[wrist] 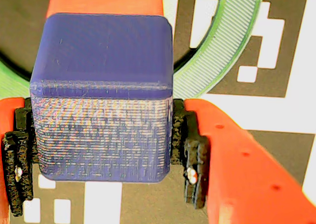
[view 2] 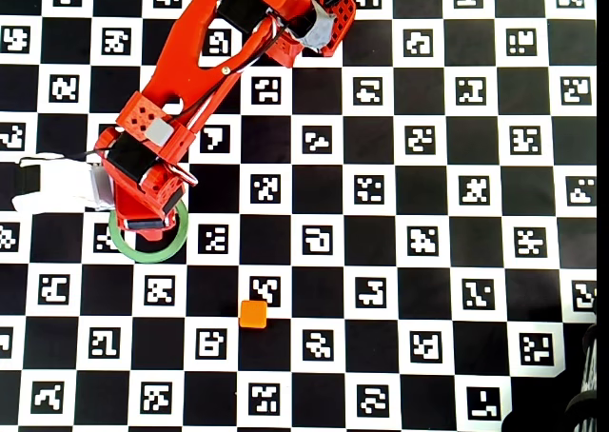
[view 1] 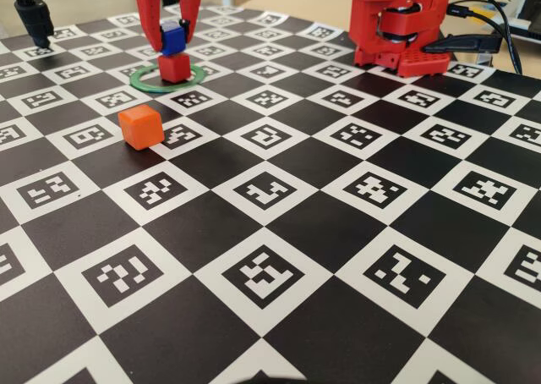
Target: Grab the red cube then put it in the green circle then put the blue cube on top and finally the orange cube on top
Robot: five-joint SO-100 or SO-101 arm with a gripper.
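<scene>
**Blue cube held over the red cube in the ring**

At the left of the fixed view, the green circle (view 1: 144,83) lies flat on the checkerboard table (view 1: 338,232), far back on the board. The red cube (view 1: 173,68) sits inside it. Directly above it is the blue cube (view 1: 172,39), pinched between the two red fingers of the gripper (view 1: 172,37), which comes down from the top edge. Whether the blue cube's underside already touches the red cube's top cannot be told from this view; the two look stacked in line, with little or no gap.

In the wrist view the blue cube (wrist: 101,95) fills the centre, with black pads pressed against its left and right faces. The red cube (wrist: 106,1) shows just beyond its far edge, and an arc of the green circle (wrist: 222,51) curves past at the right.

Slightly further left in the fixed view and nearer the camera, the orange cube (view 1: 139,126) stands alone on the board, well apart from the ring. The overhead view shows it (view 2: 252,314) below and right of the green circle (view 2: 152,254), whose top is covered by the arm (view 2: 190,80).

The arm's base (view 1: 397,29) stands at the far right of the fixed view.
</scene>
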